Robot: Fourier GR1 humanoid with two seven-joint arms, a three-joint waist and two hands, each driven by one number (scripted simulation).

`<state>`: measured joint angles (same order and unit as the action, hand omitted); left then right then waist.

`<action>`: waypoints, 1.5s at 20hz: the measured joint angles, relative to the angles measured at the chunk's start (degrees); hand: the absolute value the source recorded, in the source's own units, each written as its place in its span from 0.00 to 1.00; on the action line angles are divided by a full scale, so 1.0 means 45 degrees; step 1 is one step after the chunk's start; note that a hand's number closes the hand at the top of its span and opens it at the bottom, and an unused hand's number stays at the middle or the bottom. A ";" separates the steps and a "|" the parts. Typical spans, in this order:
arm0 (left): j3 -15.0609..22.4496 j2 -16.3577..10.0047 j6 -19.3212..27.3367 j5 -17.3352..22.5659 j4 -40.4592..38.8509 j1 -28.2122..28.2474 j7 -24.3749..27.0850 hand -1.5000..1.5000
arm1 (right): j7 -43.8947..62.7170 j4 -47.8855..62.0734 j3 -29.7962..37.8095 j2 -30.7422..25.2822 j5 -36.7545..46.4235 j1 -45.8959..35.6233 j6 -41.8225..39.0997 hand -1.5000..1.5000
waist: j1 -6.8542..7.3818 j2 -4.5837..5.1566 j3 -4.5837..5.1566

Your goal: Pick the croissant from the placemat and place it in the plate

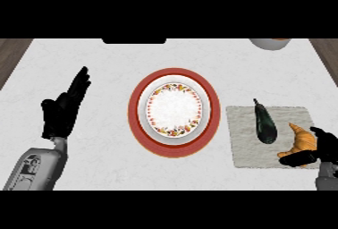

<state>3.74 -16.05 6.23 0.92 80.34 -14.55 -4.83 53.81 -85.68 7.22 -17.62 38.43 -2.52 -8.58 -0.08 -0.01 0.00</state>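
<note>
White marble counter [99, 58] fills the view, with one round plate [140, 107], red-rimmed with a floral band, at its centre. To its right lies one grey placemat [247, 152] bearing two things: one dark eggplant [265, 125] and one croissant [302, 138], just beside each other near the mat's right side. The croissant sits at the mat's lower right corner, well apart from the plate. The right hand [325, 150] is curled round it, fingers on its right flank and thumb under its lower end; whether it has left the mat seems unclear. The left hand [65, 112] rests open at the left, fingers up.
</note>
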 measured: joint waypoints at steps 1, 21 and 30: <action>0.0007 0.0140 0.0031 -0.0076 -0.0044 -0.0031 0.0000 0.50 | -0.0343 0.0135 0.0025 0.0005 0.0126 0.0089 0.0234 1.00 | -0.0001 -0.0002 0.0005; -0.0632 0.0538 -0.0530 -0.0705 0.0165 0.0141 -0.0158 0.50 | -0.5497 -0.1745 -0.2337 -0.1075 0.2142 0.1440 0.0779 1.00 | -0.0091 -0.0071 0.0030; -0.0653 0.0584 -0.0535 -0.0766 0.0400 0.0244 -0.0342 0.50 | -0.7614 -0.5680 -0.2592 -0.1329 0.2387 0.1518 0.2473 1.00 | -0.0124 -0.0069 0.0006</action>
<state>0.80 -13.42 3.83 -2.53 82.14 -13.45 -6.37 19.55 -111.25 -4.45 -23.61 49.18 4.31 2.54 -0.64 -0.32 0.03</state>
